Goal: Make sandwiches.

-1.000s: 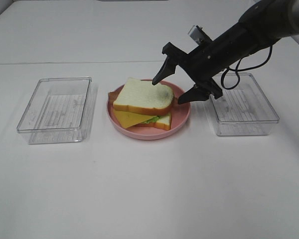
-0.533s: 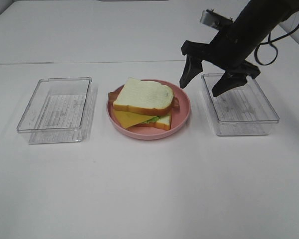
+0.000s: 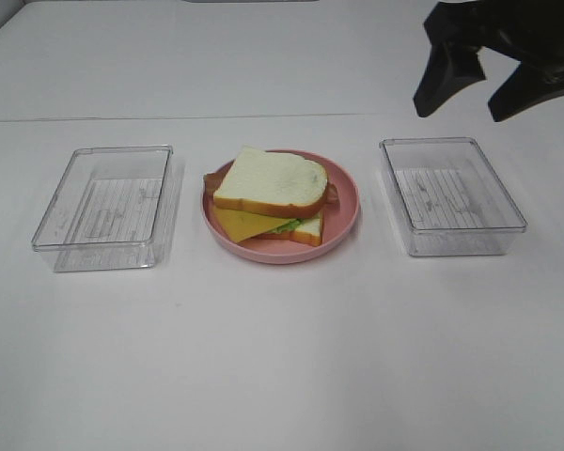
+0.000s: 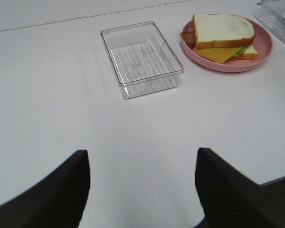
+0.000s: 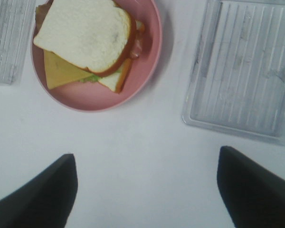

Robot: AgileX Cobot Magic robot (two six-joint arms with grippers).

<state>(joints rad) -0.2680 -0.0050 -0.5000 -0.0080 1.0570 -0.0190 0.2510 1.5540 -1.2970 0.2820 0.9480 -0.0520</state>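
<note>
The sandwich (image 3: 273, 193) lies stacked on a round pink plate (image 3: 343, 202) in the middle of the table: white bread on top, yellow cheese, green lettuce and bacon ends showing under it, a second slice at the bottom. The stack also shows in the left wrist view as the sandwich (image 4: 223, 35) and in the right wrist view as the sandwich (image 5: 85, 40). My right gripper (image 3: 475, 85) hangs open and empty high at the far right, above and behind the right tray. My left gripper (image 4: 142, 190) is open over bare table, far from the plate.
One clear plastic tray (image 3: 108, 207) stands left of the plate and another clear tray (image 3: 451, 193) right of it; both hold nothing. The white table runs wide in front of them.
My right gripper has drawn back from the top bread slice, rising and moving right to the upper right corner. The sandwich and trays have not moved.
</note>
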